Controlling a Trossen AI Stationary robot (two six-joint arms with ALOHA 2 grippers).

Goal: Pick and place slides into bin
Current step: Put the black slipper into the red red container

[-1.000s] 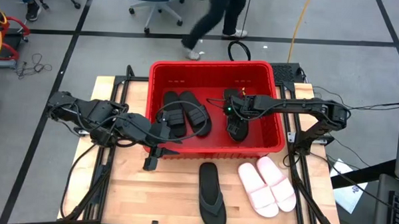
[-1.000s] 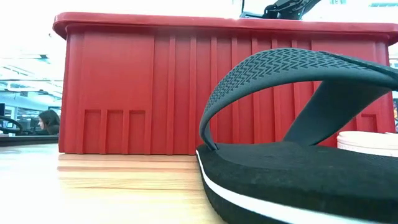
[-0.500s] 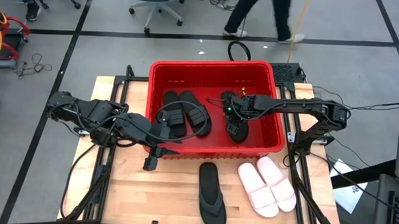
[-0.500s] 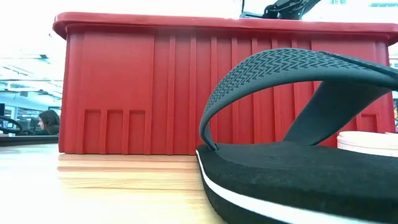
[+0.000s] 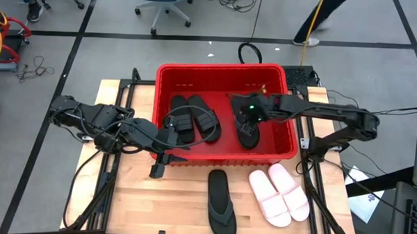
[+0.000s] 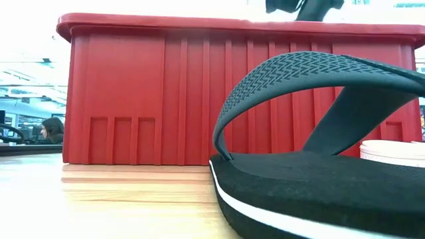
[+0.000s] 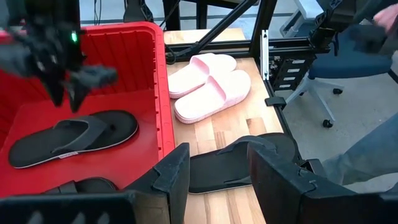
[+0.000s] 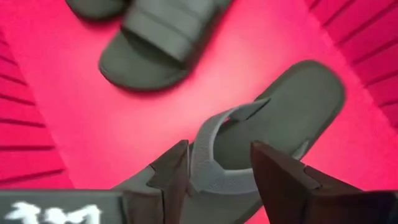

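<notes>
Wooden table [image 5: 136,191], red bin [image 5: 169,77] holding flip-flop [image 5: 247,131], right gripper [image 5: 245,111] partly open above it, left gripper [image 5: 167,140] parted by the front wall.

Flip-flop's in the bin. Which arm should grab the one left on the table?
Probably left. Its open tool sits at the bin's front wall, just beside the table flip-flop. The right tool, also open, is inside the bin over the dropped flip-flop.
</notes>
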